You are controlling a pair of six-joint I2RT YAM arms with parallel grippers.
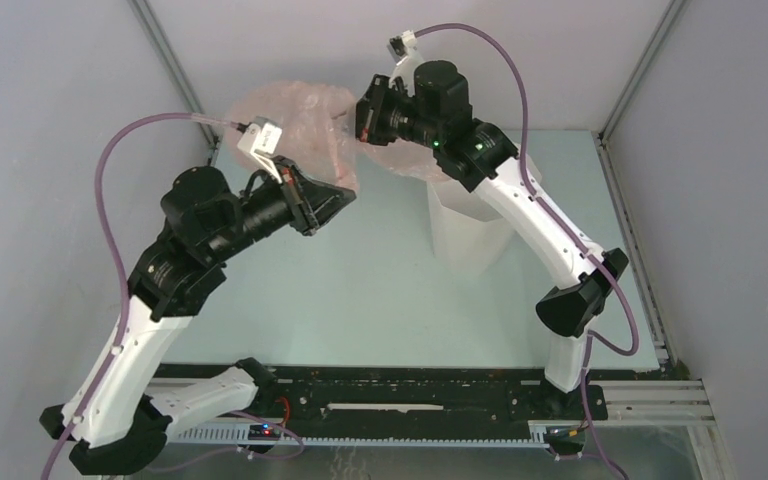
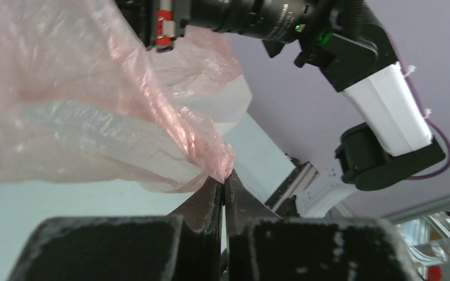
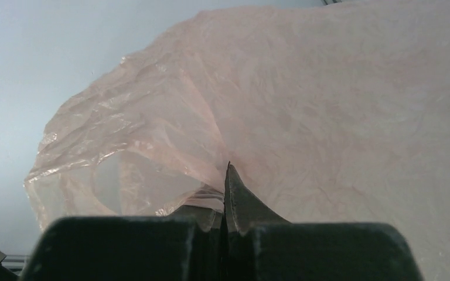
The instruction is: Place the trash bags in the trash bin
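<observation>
1. Pale-pink film, thin and wrinkled: the trash bag point(image 1: 295, 115) hangs in the air above the far part of the bench point(image 1: 360, 290), stretched between the left arm point(image 1: 220, 225) and the right arm point(image 1: 540, 220), seen from overhead.
2. The left jaws are pressed together on a bunched corner of the trash bag point(image 2: 64, 111), and no gap shows between their tips in the left wrist view. The film billows up and to the left and is cut off by the frame's edge.
3. The right jaws are likewise clamped tight on a fold of the trash bag point(image 3: 340, 117), which fills nearly the whole right wrist view. A rounded opening in the film shows at lower left.
4. The trash bin point(image 1: 460, 235), white and faceted, stands on the bench to the right, beneath the right arm. The arm and the bag's lower edge cover its rim from overhead, so it cannot be told whether any film reaches inside.
5. From the left wrist, the trash bin point(image 2: 234, 102) is only a pale shape, partly veiled by the film.
6. From overhead, the tips of the right jaws are lost in the plastic.
</observation>
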